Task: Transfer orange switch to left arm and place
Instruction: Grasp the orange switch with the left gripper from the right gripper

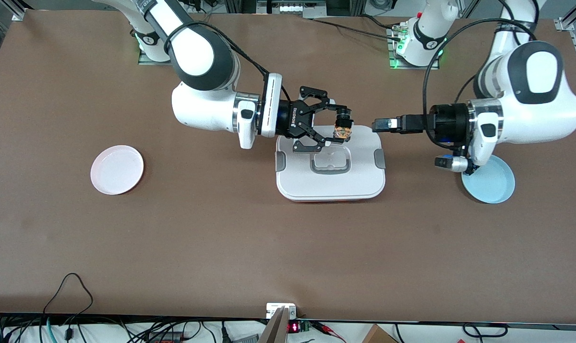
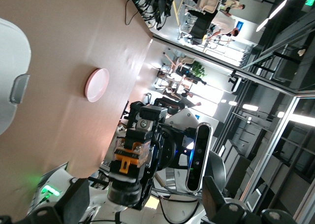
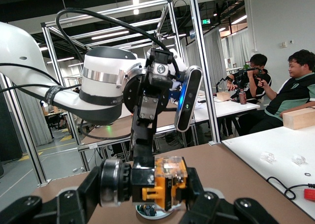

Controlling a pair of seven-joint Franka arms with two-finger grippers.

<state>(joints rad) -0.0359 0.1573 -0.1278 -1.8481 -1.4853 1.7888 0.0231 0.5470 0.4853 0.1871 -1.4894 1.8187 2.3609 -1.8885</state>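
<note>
While over the box (image 1: 331, 181): orange switch (image 1: 342, 129) between right tool (image 1: 339, 125) fingertips.

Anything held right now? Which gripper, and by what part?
Right gripper holds the orange switch end to end, by its black knob and orange body, above the box. Left gripper, open, holds nothing.

"ROBOTIQ" lettering on right gripper (image 1: 327, 125) body; nothing else legible.

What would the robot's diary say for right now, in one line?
right gripper: shut on orange switch, over box | left gripper: open, facing the switch, not touching | stage: handover not yet done
</note>
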